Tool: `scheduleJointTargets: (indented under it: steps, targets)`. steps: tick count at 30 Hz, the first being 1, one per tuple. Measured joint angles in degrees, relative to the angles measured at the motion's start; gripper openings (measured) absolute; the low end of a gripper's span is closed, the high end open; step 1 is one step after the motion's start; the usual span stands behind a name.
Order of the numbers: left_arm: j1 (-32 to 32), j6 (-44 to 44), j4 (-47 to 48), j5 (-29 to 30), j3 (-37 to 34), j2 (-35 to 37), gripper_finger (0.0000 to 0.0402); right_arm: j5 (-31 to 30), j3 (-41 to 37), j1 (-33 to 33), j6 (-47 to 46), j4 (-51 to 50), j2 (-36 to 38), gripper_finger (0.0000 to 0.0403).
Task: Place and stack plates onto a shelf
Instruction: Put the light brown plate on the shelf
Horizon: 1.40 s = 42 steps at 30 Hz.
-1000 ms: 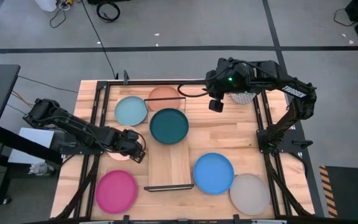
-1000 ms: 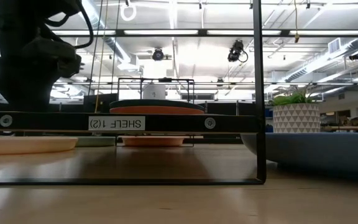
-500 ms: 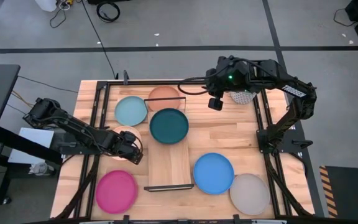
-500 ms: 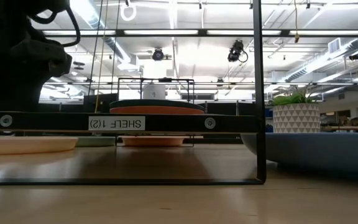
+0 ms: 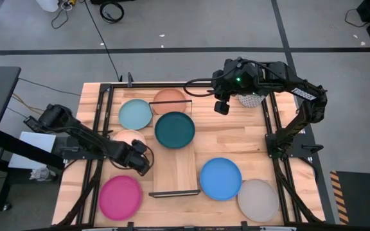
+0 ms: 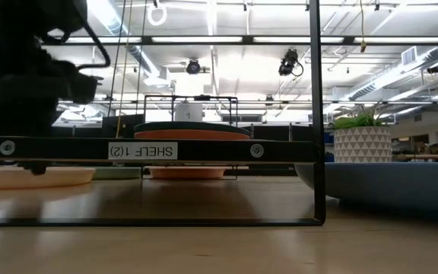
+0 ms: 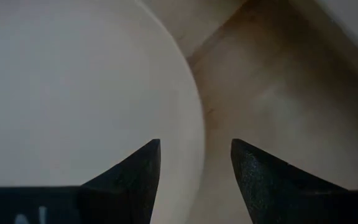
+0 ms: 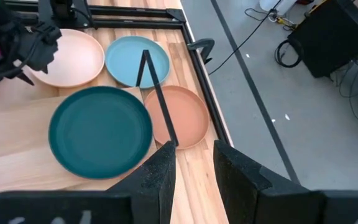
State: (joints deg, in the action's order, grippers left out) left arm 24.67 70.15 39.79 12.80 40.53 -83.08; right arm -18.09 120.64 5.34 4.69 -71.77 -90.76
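The peach plate [image 5: 130, 137] lies flat on the worktop [image 5: 236, 138], just beside the left edge of the shelf [image 5: 175, 172] and between the light blue plate [image 5: 135, 115] and the magenta plate [image 5: 120, 196]. My left claw [image 5: 141, 160] hangs low over its near rim, fingers parted and holding nothing; in my left wrist view the plate's edge runs up between my two fingers [image 7: 135, 180].

The dark teal plate [image 5: 174, 129] already rests on the far end of the shelf, with an orange one under it as the low view shows, and the terracotta plate [image 5: 169, 100] sits just behind. The bright blue plate [image 5: 221, 178] and grey plate [image 5: 258, 199] wait on the right side of the worktop.

I judge this to be the approach for picking up the peach plate. Next I must settle one finger under the rim, one above, and pinch. My right claw [image 8: 194, 165] waits, released, raised beyond the shelf's far end.
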Motion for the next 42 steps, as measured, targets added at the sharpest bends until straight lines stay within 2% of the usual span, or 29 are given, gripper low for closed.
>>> scheduleJointTargets:
  steps: [4,8,19,30,42]
  targets:
    - [0.0,-0.5,-0.2,-1.8,0.0,-3.1,0.0201,0.0,0.0,0.0,0.0,0.0,0.0,0.0114]
    - [0.0,-2.1,-0.9,-3.0,0.3,-4.9,0.0175,0.0,0.0,0.0,0.0,0.1,0.0,0.0114]
    - [0.0,-2.9,-2.0,-4.1,0.3,-4.7,0.0016,0.0,0.0,0.0,0.0,0.1,0.0,0.0114]
    - [-0.1,2.2,2.7,-4.9,-0.1,4.7,0.0015,0.0,0.0,0.0,1.1,1.0,0.0,0.0115]
    - [-0.2,9.8,7.7,-0.5,-0.1,17.3,0.0015,0.1,0.0,0.2,1.9,3.0,0.0,0.0115]
